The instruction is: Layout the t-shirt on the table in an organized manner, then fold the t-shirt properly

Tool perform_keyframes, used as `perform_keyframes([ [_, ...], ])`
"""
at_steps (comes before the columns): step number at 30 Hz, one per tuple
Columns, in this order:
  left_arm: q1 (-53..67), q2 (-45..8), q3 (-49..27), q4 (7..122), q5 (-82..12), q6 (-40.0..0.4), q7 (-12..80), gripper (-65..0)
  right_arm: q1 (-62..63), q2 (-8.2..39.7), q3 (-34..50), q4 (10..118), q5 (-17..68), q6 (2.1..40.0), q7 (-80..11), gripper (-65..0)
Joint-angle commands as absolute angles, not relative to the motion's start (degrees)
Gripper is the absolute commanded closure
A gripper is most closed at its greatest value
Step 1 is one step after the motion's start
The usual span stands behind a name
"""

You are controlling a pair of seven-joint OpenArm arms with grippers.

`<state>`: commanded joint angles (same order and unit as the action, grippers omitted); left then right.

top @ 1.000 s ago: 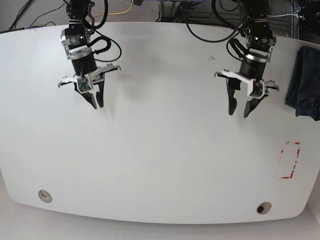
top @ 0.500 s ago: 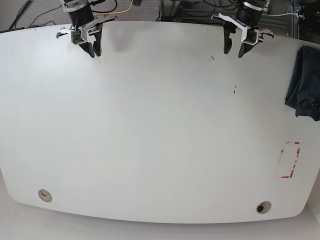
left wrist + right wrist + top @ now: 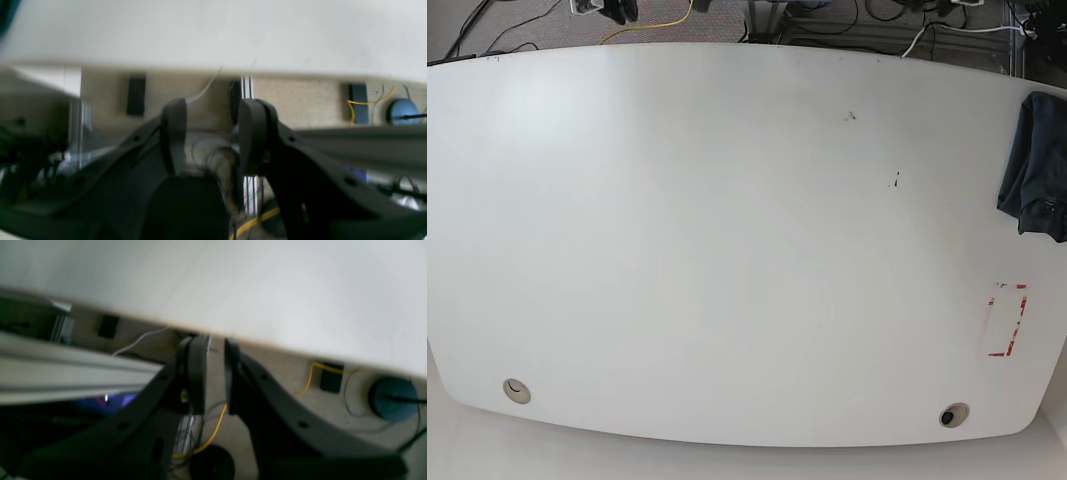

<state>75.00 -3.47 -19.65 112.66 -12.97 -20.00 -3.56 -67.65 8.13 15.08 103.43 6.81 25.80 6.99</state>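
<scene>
T-shirt [image 3: 1035,165] was bunched dark navy, sitting at the right edge of the table [image 3: 727,250] in base view, partly hanging off/cut by the frame. Not laid out, not folded. Well apart from both arms.

Table top was glossy white w/ red tape rectangle [image 3: 1006,320] near the right side, below the shirt. Two grommet holes along the near edge: one left [image 3: 517,390], one right [image 3: 952,415]. Couple of small dark specks [image 3: 894,181] mid-right on the surface.

Left gripper [image 3: 211,133]: wrist cam showed both black fingers [image 3: 173,133] w/ a clear gap btwn them, partly spread, nothing held. It sat off the far edge of the table, over carpet and cables; white tabletop filled the upper part of that view. Image blurry.

Right gripper [image 3: 211,373]: fingers [image 3: 196,373] nearly together, narrow gap only, nothing between them. Also beyond the table's far edge, aluminium rail [image 3: 66,373] to one side, yellow cable [image 3: 213,430] and a blue round object [image 3: 393,398] on the floor.

Base view: only a dark bit of the right arm's gripper [image 3: 615,10] showed at the top edge, upper left. Left arm not identifiable there.
</scene>
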Motion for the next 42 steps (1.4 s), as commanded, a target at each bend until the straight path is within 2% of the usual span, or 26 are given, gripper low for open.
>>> perform_keyframes([
  [9,74.15,-5.67,-16.66,97.89,-12.26,-20.0,-3.65,-23.9,-65.1,8.48,9.01,84.18,6.46,25.8,12.35,-8.7],
  [14,65.89,-5.67,-13.67,85.76,-8.57,-20.0,-3.65,-23.9,-59.38,8.48,8.57,71.6,6.37,25.8,15.96,-8.7],
  [20,55.34,-5.67,-9.8,70.55,-1.36,-19.74,-3.56,-23.9,-52.88,8.4,8.57,62.02,6.37,25.8,16.13,-8.7],
  [29,40.4,-5.85,-9.54,48.4,0.4,-19.74,-4.0,-23.9,-43.91,8.48,8.57,50.15,6.37,25.8,16.13,-8.7],
  [42,25.63,-7.16,-7.87,28.62,0.48,-19.65,-4.0,-23.9,-33.89,8.48,8.57,37.49,6.29,25.8,16.13,-9.2],
])
